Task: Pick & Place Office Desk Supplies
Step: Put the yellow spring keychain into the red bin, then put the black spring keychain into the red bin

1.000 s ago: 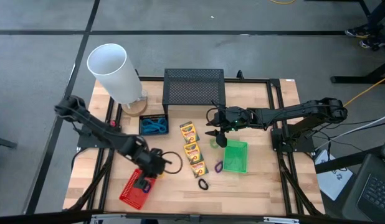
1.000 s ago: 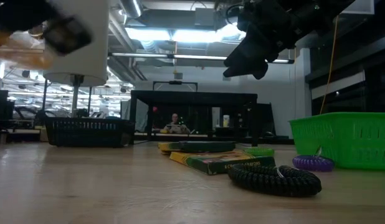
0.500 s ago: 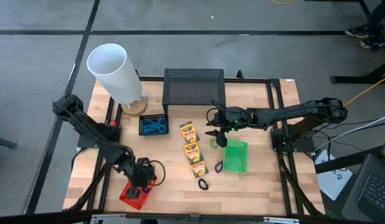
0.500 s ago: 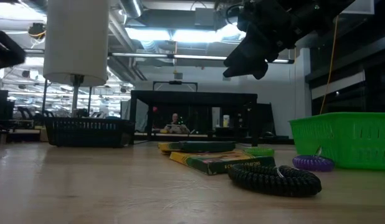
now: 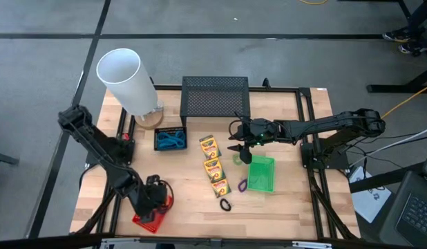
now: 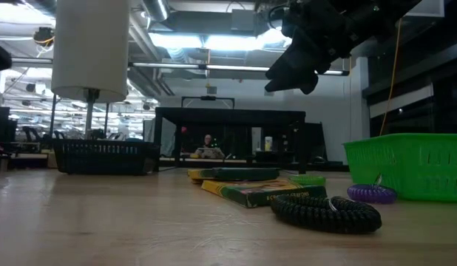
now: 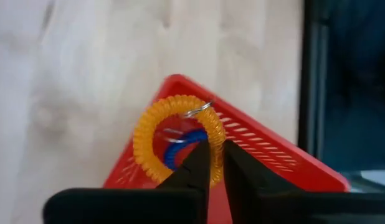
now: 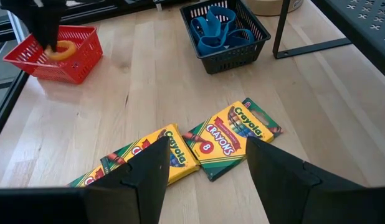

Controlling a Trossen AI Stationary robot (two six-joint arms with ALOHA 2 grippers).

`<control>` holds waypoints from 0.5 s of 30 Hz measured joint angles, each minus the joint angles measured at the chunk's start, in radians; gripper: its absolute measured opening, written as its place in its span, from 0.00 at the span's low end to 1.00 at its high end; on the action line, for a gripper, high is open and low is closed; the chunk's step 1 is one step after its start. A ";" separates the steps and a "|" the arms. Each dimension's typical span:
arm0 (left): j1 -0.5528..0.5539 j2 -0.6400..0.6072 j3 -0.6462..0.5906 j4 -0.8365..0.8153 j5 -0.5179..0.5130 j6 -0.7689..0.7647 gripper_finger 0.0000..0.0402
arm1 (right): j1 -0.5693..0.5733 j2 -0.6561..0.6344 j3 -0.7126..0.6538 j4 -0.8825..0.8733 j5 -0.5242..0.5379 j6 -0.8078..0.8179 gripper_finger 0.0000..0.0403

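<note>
Orange loop (image 7: 177,134) at left hand's (image 7: 217,163) fingertips, over red basket (image 7: 267,163)

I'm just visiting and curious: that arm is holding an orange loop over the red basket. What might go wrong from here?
Two things, I would guess. The left gripper pinches only the edge of the orange loop, right over the red basket; opening slightly off could bounce the springy loop over the rim. The loop's metal ring might also snag on a finger and get pulled back up as the arm lifts. The right gripper waits open above the crayon boxes, well away, so no collision looks likely.
</note>
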 joint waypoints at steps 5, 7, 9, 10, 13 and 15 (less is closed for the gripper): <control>0.002 0.000 0.000 -0.032 -0.020 -0.035 0.18 | 0.000 0.000 0.000 0.000 0.000 0.000 0.53; 0.002 0.000 0.000 -0.032 -0.020 -0.035 0.23 | 0.000 0.000 0.000 0.000 0.000 0.000 0.53; 0.002 0.000 0.000 -0.032 -0.020 -0.036 0.27 | 0.000 0.000 0.000 0.000 0.000 0.000 0.53; 0.002 0.000 0.000 -0.032 -0.020 -0.036 0.28 | 0.000 0.000 0.000 0.000 0.000 0.000 0.53; 0.002 0.000 0.000 -0.031 -0.020 -0.036 0.32 | 0.000 0.000 0.000 0.000 0.000 0.000 0.53; 0.002 0.000 0.000 -0.022 -0.022 -0.035 0.34 | 0.000 0.000 0.000 0.000 0.000 0.000 0.53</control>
